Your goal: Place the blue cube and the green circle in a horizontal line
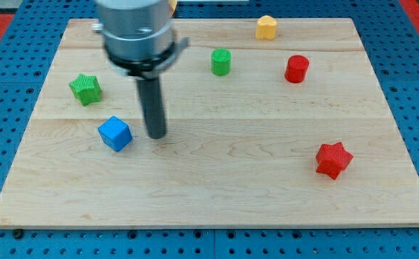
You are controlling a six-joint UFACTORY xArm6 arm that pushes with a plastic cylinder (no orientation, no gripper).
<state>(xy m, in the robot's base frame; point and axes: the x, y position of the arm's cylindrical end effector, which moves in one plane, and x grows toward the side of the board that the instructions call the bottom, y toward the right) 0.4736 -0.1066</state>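
Observation:
The blue cube point(115, 133) lies on the wooden board at the view's left, below the middle. The green circle, a short green cylinder point(221, 62), stands near the view's top, right of centre. My tip point(157, 135) rests on the board just to the right of the blue cube, a small gap between them. The green cylinder is well up and to the right of my tip.
A green star point(86, 88) lies up and left of the blue cube. A yellow block point(267, 27) sits at the top edge. A red cylinder point(296, 69) is right of the green one. A red star point(333, 160) lies at lower right.

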